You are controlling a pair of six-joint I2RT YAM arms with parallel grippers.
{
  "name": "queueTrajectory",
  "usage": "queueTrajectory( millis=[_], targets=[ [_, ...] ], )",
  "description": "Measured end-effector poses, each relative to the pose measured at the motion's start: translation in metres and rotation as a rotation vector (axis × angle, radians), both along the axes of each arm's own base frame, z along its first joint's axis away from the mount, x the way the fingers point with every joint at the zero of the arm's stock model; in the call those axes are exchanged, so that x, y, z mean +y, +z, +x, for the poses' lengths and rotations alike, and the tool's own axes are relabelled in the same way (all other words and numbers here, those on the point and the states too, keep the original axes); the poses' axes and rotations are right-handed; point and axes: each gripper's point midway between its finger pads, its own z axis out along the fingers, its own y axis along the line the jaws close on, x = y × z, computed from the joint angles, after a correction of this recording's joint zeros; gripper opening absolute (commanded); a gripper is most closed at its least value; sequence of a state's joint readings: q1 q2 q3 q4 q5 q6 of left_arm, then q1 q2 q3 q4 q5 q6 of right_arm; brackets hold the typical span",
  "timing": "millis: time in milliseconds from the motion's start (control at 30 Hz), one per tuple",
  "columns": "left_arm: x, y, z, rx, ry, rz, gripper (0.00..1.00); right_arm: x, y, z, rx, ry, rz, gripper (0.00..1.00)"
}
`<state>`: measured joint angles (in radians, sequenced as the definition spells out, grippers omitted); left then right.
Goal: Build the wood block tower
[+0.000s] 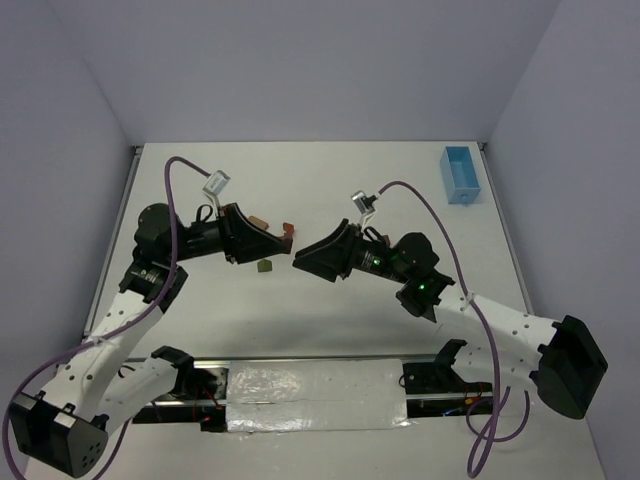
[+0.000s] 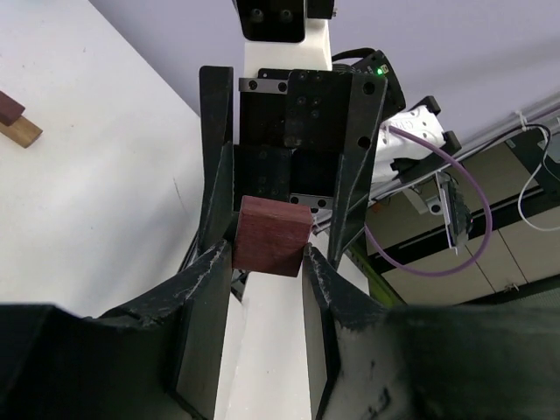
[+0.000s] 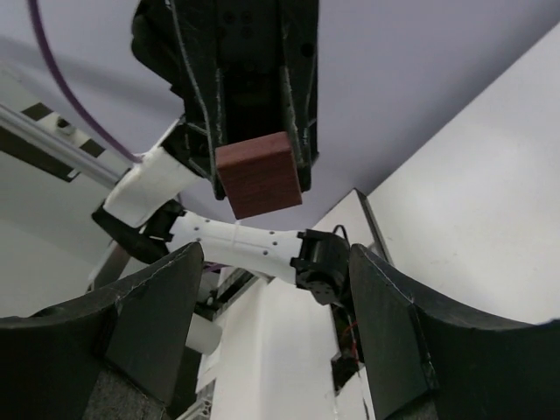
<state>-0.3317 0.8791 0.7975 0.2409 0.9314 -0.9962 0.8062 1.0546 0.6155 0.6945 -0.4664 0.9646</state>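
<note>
My left gripper (image 1: 288,238) is shut on a reddish-brown wood block (image 1: 288,231) and holds it above the table, near the middle. The left wrist view shows the block (image 2: 271,234) pinched between my fingertips. My right gripper (image 1: 298,260) is open and empty, facing the left one tip to tip. In the right wrist view the block (image 3: 260,173) hangs beyond my wide-apart fingers (image 3: 157,297). An olive green block (image 1: 264,266) lies on the table below the grippers. A dark red piece on a tan piece (image 2: 13,118) lies behind the left gripper (image 1: 258,220). No taller tower shows.
A light blue box (image 1: 460,175) stands at the far right of the white table (image 1: 400,190). Grey walls close in the table on three sides. A rail with taped foil (image 1: 310,385) runs along the near edge between the arm bases.
</note>
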Motion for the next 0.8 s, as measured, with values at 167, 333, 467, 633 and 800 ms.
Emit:
queueTrajectory(
  millis=[167, 333, 467, 633, 800],
  targets=[
    [0.000, 0.006, -0.006, -0.005, -0.019, -0.021, 0.04, 0.001, 0.016, -0.007, -0.038, 0.019, 0.053, 0.72],
    [0.000, 0.008, -0.008, -0.007, -0.031, -0.035, 0.04, 0.002, 0.027, -0.004, -0.061, 0.003, 0.071, 0.71],
    [0.000, 0.008, -0.011, 0.004, -0.043, -0.041, 0.04, 0.004, 0.035, 0.002, -0.083, -0.015, 0.076, 0.70],
    [0.000, 0.009, -0.012, -0.003, -0.050, -0.043, 0.04, 0.006, 0.040, 0.006, -0.103, -0.030, 0.076, 0.66],
    [0.000, 0.009, -0.012, -0.004, -0.050, -0.043, 0.04, 0.007, 0.038, 0.007, -0.106, -0.031, 0.070, 0.56]
  ],
)
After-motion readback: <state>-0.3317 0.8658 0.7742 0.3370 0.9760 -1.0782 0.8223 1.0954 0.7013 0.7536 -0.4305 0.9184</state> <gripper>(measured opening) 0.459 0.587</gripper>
